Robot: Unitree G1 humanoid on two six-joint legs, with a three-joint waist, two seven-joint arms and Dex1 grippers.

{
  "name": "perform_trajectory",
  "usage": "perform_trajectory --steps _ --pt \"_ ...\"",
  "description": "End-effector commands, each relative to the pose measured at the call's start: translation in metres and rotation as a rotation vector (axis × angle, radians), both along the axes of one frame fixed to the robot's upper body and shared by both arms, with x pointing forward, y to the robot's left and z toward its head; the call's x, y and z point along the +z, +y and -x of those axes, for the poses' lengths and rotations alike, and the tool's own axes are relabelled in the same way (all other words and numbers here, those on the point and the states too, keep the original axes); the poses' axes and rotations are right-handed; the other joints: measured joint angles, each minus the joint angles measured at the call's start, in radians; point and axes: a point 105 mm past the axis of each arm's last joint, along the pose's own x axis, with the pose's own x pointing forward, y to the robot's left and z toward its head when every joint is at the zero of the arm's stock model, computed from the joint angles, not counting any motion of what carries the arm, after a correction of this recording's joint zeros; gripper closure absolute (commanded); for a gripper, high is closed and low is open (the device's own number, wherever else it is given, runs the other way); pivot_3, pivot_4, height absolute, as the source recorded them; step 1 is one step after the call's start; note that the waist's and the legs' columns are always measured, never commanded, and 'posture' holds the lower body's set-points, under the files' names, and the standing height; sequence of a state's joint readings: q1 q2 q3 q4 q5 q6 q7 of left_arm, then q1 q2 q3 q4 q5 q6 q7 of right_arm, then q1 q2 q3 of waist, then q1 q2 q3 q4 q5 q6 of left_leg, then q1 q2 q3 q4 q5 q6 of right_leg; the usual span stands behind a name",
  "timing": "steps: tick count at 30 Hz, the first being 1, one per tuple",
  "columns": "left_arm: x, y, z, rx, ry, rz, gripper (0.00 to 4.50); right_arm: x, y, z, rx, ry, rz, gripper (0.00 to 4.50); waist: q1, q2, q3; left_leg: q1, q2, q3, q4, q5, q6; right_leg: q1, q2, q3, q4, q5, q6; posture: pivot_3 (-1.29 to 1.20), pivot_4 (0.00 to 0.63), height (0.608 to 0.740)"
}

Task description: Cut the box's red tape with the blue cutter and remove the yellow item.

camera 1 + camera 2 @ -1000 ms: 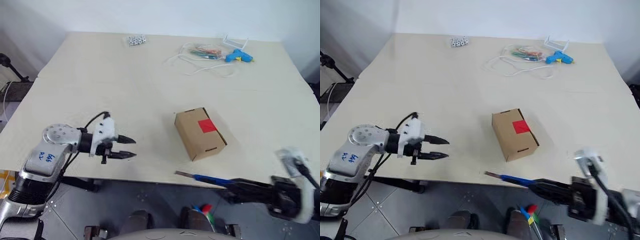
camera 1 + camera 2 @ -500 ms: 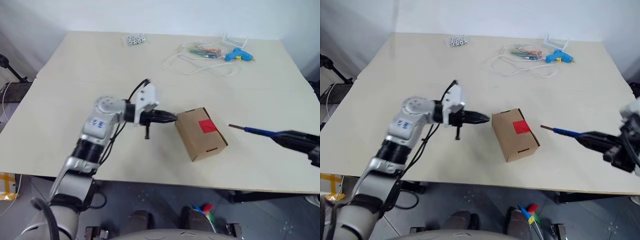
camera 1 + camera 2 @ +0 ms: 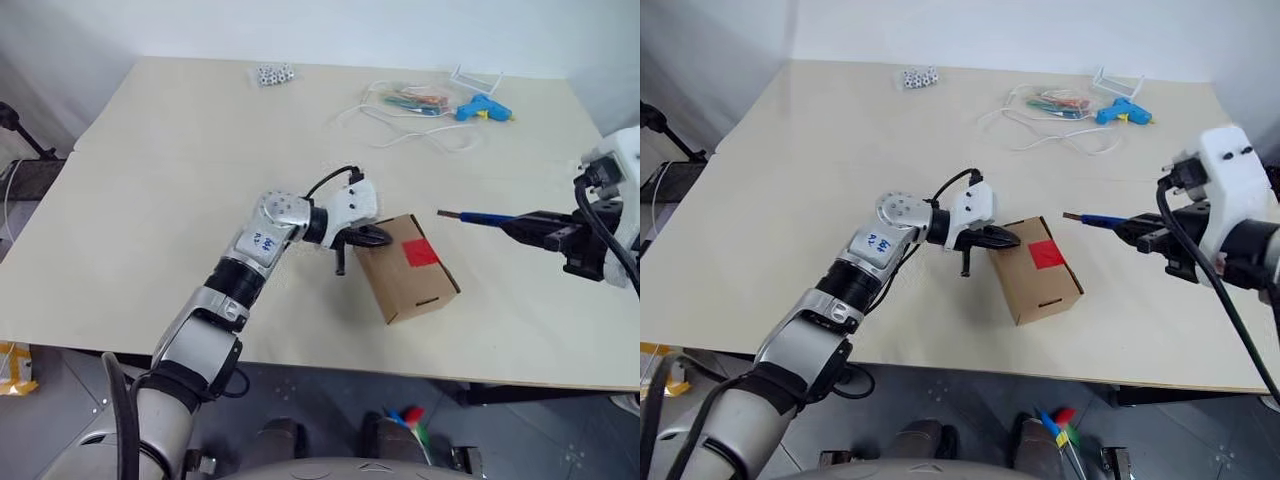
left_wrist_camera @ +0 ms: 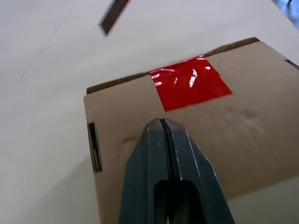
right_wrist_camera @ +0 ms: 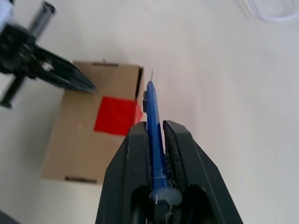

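The brown cardboard box (image 3: 408,268) lies near the table's front edge, its flaps closed under a square of red tape (image 3: 420,252). My left gripper (image 3: 383,236) is shut and empty, its tips resting on the box's top at the left end; in the left wrist view the shut fingers (image 4: 164,140) sit just short of the red tape (image 4: 191,87). My right gripper (image 3: 530,229) is shut on the blue cutter (image 3: 487,217), held level above the table to the right of the box, blade pointing past it. The right wrist view shows the cutter (image 5: 154,126) aimed past the box's right edge. The yellow item is hidden.
At the table's far side lie a light-blue glue gun (image 3: 481,110), a white cord looped around a bag of coloured items (image 3: 410,102), and a small cluster of white dice (image 3: 271,76). The table's front edge (image 3: 300,352) runs close below the box.
My left arm swung right from the table's front left, shut its fingers and set them on the box. My right arm lifted the cutter from over the table edge to beside the box.
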State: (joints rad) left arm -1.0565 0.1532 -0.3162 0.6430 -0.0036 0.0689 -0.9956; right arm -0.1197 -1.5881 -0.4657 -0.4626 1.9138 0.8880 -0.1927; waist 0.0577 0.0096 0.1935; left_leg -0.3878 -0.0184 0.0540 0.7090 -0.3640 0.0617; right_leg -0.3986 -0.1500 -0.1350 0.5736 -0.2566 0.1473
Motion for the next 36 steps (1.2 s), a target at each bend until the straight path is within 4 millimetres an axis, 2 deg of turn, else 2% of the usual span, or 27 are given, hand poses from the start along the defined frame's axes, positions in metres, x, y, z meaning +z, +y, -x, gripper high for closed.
perform_trajectory --steps 1,19,28,33,36 --pt "-0.001 -0.006 0.003 -0.010 0.001 -0.022 4.50 0.000 0.007 -0.003 0.012 -0.011 0.001 4.33 -0.001 0.000 0.000 -0.001 0.000 -0.001 0.001 0.000 0.000 0.000 0.000 0.000 0.000 0.000 0.000 0.00 0.150 0.740" --pt "-0.006 -0.002 0.008 -0.004 0.032 -0.066 4.50 -0.026 0.009 -0.018 -0.002 0.029 -0.028 4.33 -0.004 0.000 0.000 -0.003 0.000 -0.001 0.008 0.000 0.001 0.000 0.000 0.000 0.003 0.000 0.000 0.00 0.150 0.740" --pt "-0.008 0.001 0.009 0.001 0.040 -0.075 4.50 -0.031 0.004 -0.018 -0.011 0.044 -0.030 4.33 -0.004 0.000 0.000 -0.002 0.001 0.000 0.009 0.000 0.001 0.000 0.000 0.002 0.004 0.000 -0.001 0.00 0.150 0.740" --pt "-0.008 0.001 0.009 0.002 0.042 -0.076 4.50 -0.024 -0.008 -0.018 -0.042 0.031 -0.018 4.33 -0.002 0.000 0.000 -0.002 0.001 0.000 0.009 0.000 0.001 0.000 0.000 0.001 0.005 0.000 -0.001 0.00 0.150 0.740" --pt "-0.008 0.001 0.009 0.001 0.043 -0.077 4.50 -0.028 -0.002 -0.014 -0.007 0.051 -0.026 4.33 -0.002 0.000 0.000 -0.002 0.000 -0.001 0.009 0.000 0.001 0.000 0.000 0.001 0.005 0.000 -0.001 0.00 0.150 0.740"
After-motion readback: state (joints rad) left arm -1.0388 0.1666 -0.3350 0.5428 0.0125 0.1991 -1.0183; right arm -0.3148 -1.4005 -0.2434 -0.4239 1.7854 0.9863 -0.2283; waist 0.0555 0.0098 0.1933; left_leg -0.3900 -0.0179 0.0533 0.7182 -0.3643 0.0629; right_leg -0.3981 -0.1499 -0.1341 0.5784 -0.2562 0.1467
